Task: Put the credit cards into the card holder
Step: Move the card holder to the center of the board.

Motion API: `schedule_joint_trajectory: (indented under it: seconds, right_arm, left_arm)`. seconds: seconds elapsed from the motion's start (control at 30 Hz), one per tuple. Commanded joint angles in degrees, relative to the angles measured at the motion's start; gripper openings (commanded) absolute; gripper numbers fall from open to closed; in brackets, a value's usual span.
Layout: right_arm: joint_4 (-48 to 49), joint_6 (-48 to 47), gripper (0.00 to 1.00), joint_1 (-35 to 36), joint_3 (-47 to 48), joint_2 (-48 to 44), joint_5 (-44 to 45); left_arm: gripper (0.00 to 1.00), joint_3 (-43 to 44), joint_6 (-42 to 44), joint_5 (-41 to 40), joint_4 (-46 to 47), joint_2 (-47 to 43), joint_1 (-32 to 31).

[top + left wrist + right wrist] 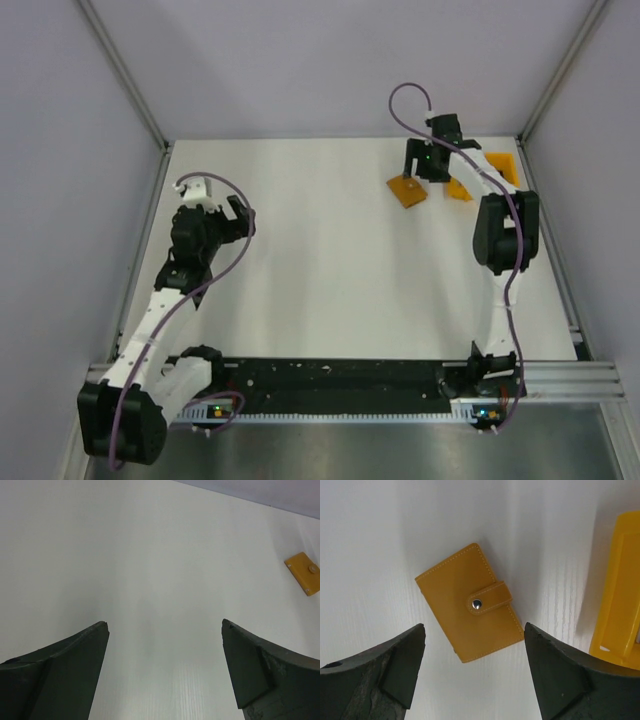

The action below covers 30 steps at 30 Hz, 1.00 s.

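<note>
The card holder [470, 610] is a small orange wallet, closed with a snap strap, lying flat on the white table. It also shows in the top view [408, 191] at the back right and in the left wrist view [302, 573]. My right gripper [474, 627] is open and empty, hovering just above the wallet with a finger on each side of its near end; in the top view it [425, 172] is over the wallet. My left gripper [165, 622] is open and empty over bare table at the left [243, 218]. No credit cards are in view.
A yellow plastic piece [620, 615] lies just right of the wallet. In the top view, one yellow piece [458, 189] [505, 168], partly hidden by my right arm, lies near the back right corner. Grey walls enclose the table on three sides.
</note>
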Motion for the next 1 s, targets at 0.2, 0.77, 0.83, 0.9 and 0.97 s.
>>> schedule_joint_trajectory:
  seconds: [0.2, 0.77, 0.83, 0.9, 0.97]
  right_arm:
    - [-0.8, -1.6, 0.76, -0.3, 4.9, 6.6, -1.4]
    - [3.0, -0.3, 0.18, 5.0, -13.3, -0.7, -5.7]
    - [5.3, 2.9, 0.18, 6.2, -17.3, -3.2, -7.7]
    - [9.9, 7.2, 0.17, 7.8, -23.5, -6.4, -10.3]
    - [16.4, 11.9, 0.18, 10.0, -31.7, -10.4, -12.7]
  left_arm:
    - [0.98, 0.7, 2.6, 2.1, 1.4, -2.3, -0.9]
    - [0.96, -2.4, 0.7, 10.4, 6.8, 1.4, -0.9]
    - [0.95, -2.8, 0.8, 11.1, 7.0, 1.7, -0.9]
    - [0.94, -3.8, 0.6, 11.6, 8.3, 2.0, -0.9]
    - [0.94, -4.5, 0.0, 12.2, 9.4, 2.6, -0.9]
